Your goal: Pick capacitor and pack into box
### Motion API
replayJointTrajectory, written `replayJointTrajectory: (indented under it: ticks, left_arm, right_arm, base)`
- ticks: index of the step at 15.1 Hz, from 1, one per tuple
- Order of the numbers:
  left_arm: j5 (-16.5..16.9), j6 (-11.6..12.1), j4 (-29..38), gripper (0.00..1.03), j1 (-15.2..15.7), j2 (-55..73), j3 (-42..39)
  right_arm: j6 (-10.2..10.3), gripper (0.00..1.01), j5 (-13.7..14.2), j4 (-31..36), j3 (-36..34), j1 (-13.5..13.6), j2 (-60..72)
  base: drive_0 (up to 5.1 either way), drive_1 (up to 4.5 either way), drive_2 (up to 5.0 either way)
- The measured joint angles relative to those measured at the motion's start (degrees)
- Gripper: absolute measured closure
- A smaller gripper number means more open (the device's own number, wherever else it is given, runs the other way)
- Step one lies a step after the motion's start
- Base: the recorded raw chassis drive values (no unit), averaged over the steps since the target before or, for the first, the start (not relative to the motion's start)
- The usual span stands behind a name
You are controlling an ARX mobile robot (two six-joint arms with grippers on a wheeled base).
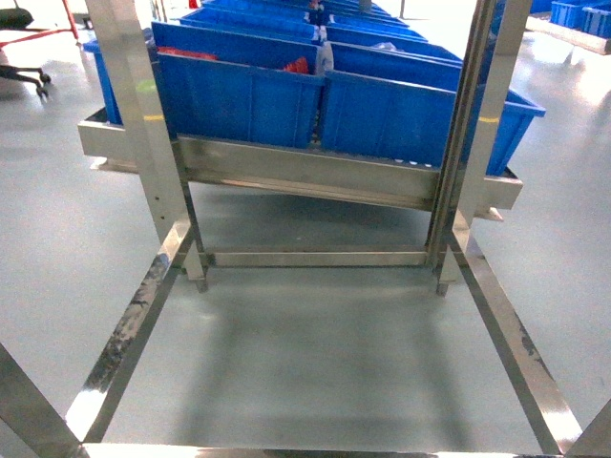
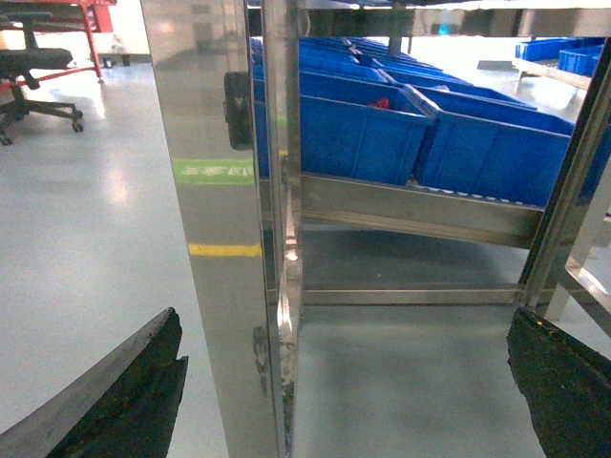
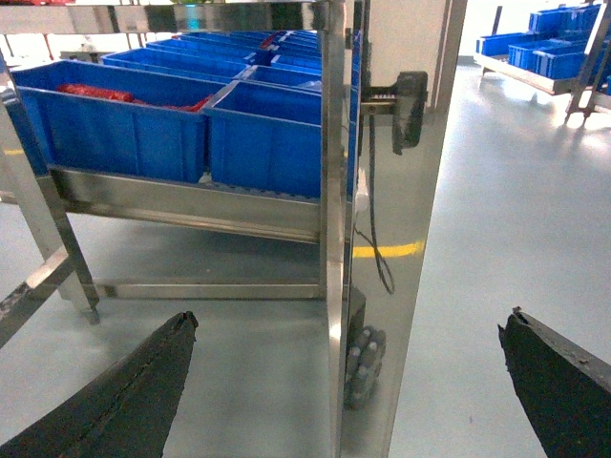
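No capacitor shows in any view. My left gripper (image 2: 346, 315) is open, its dark fingers (image 2: 124, 401) wide apart at the bottom corners of the left wrist view, with nothing between them; a steel upright post (image 2: 229, 239) of the rack stands ahead of it. My right gripper (image 3: 353, 315) is likewise open and empty, its fingers (image 3: 124, 401) spread, facing another steel post (image 3: 382, 239). Neither gripper appears in the head view.
A steel rack (image 1: 305, 172) holds rows of large blue crates (image 1: 239, 95), some with red items (image 1: 298, 65) inside. Low steel frame rails (image 1: 129, 334) run along the grey floor. A black office chair (image 2: 38, 67) stands far left. A yellow line (image 2: 224, 250) shows on the post.
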Motion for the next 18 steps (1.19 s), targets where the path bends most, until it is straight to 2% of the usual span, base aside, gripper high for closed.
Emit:
replayJointTrajectory:
  ticks: [18]
  left_arm:
    - [0.1,0.0,0.0,0.05,0.0,0.0,0.0]
  right_arm:
    - [0.1,0.03,0.0,0.0,0.0,0.0,0.0]
  base:
    - [0.0,0.00,0.0]
